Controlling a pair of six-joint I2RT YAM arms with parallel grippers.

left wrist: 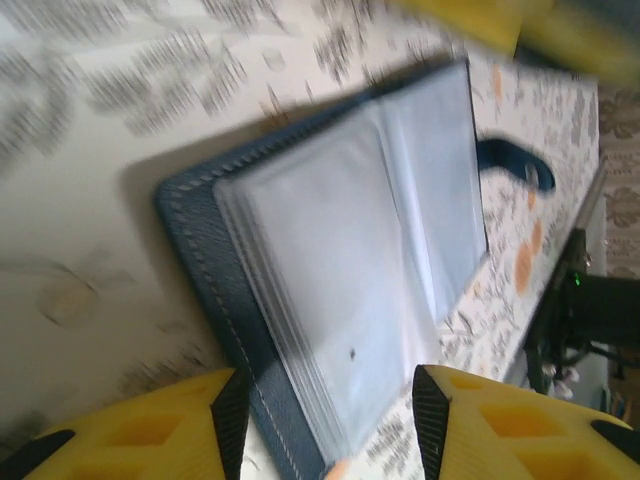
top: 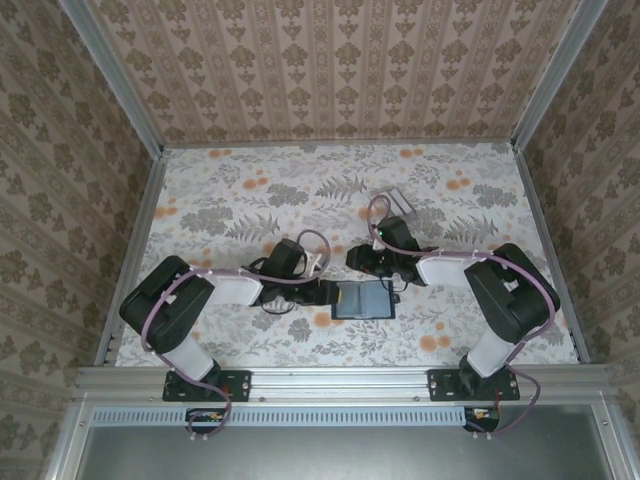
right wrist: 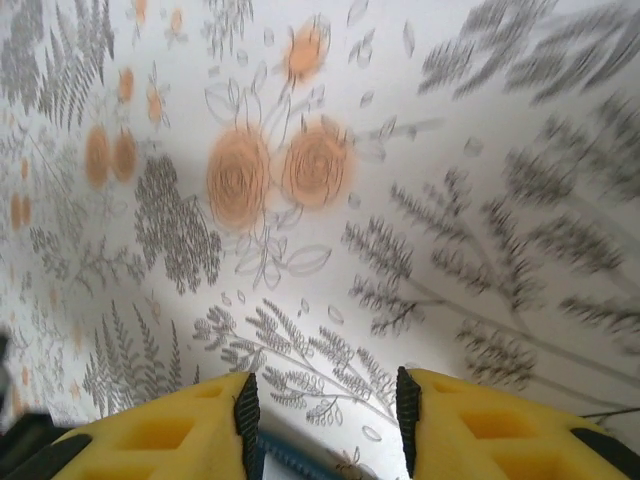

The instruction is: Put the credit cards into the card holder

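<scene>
Closest to me, my left gripper [left wrist: 332,392] has its yellow fingers [left wrist: 150,435] about halfway apart, straddling the near end of the card holder [left wrist: 340,270]. The stitched navy edge of the cover runs right beside the left pad, and the clear pockets [left wrist: 330,310] reach toward the right pad. I cannot tell whether either pad actually touches it.

The card holder lies open on the flowered table [top: 230,200] with its pockets facing up. A small navy tab [left wrist: 515,165] sticks out past its far end. From above, it sits toward the near side of the table, between my two arms and just to the right of the left gripper.

Just beyond its far edge is my right gripper [top: 362,258]. On its wrist camera the fingers [right wrist: 170,435] are also partly apart. Between them I see patterned table and, low at the bottom edge, a thin blue strip [right wrist: 290,462] that I cannot identify. As far as I can see, that gripper has hold of nothing.

A blurred yellow shape [left wrist: 470,20] sits past the card holder at the top of the left wrist view; it is too smeared to name.

Farther out, a pale rack [top: 395,200] rests on the table beyond the right gripper, well apart from the card holder. Patterned walls [top: 330,60] close off the back.
</scene>
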